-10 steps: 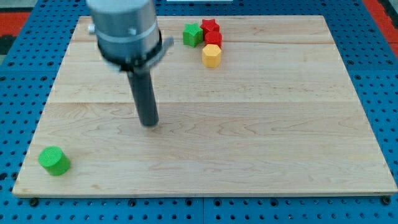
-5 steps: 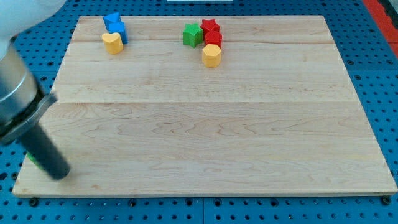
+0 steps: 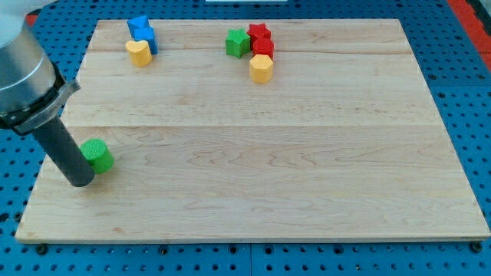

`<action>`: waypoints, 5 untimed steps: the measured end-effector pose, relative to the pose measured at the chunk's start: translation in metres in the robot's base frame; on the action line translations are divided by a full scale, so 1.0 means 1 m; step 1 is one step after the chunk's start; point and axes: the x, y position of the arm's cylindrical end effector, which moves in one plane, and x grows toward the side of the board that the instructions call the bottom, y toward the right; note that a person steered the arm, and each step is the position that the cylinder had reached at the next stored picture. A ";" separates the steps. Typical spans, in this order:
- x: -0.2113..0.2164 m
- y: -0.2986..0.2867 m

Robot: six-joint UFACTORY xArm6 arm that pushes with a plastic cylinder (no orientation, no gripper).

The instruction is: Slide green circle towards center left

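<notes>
The green circle (image 3: 99, 156) lies on the wooden board (image 3: 253, 153) near its left edge, a little below mid-height. My tip (image 3: 81, 181) rests on the board just below and left of the green circle, touching its lower-left side. The dark rod rises from the tip up and to the left, and the arm's grey body fills the view's upper left corner.
Two blue blocks (image 3: 141, 31) and a yellow block (image 3: 138, 52) sit at the top left. A green block (image 3: 238, 42), a red star (image 3: 259, 32), a red block (image 3: 263, 47) and a yellow hexagon (image 3: 261, 68) cluster at the top centre.
My tip swung from mid-board to the bottom left corner, then moved up. The green circle has slid from the bottom left corner up and right along the left edge.
</notes>
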 end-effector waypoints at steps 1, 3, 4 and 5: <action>0.000 0.000; -0.068 0.048; -0.097 0.026; -0.066 0.024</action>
